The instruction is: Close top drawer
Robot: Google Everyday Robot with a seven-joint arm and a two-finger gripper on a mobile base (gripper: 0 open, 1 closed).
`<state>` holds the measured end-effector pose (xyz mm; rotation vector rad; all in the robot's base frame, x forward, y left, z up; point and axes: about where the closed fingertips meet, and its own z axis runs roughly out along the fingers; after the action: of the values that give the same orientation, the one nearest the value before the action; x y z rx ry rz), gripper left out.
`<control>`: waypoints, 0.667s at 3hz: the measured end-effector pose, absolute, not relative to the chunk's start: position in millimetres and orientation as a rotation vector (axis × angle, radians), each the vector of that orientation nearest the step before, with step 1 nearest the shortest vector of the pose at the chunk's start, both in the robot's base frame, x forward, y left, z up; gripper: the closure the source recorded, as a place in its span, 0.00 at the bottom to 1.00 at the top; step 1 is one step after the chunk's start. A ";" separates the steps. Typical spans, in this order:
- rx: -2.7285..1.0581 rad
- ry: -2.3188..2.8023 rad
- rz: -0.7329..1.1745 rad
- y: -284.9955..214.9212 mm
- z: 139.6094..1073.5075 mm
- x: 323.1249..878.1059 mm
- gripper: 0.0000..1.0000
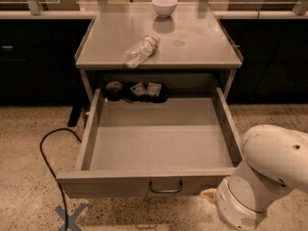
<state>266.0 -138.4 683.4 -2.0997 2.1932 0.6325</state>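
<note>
1. The top drawer is pulled fully out from under the table. Its front panel is the nearest edge, and its two side walls run back to the table frame.
2. Left of the drawer the speckled floor is open except for one black cable, which curves toward the drawer's front left corner. One blue tape cross lies below that corner.
3. Right of the drawer, the white robot arm fills the floor space and overlaps the drawer's front right corner.
4. The drawer front carries one dark wire handle at its centre.
5. At the back of the drawer lie one dark round object and two small pale packets on a dark heap. The rest of the tray is bare.
6. Above the drawer, the table top holds one plastic bottle lying on its side near the front edge and one white bowl at the far edge.
7. The end effector shows only as a small tan piece just beneath the drawer front, right of the handle. The arm hides the rest, so I cannot tell its state.
</note>
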 end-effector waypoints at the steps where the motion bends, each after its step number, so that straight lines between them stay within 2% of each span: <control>1: -2.079 2.186 0.619 -139.4 675.1 284.2 0.00; 2: -2.033 2.147 0.641 -129.8 665.0 315.8 0.00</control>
<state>315.8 -129.8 665.0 -2.0334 2.1466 0.6406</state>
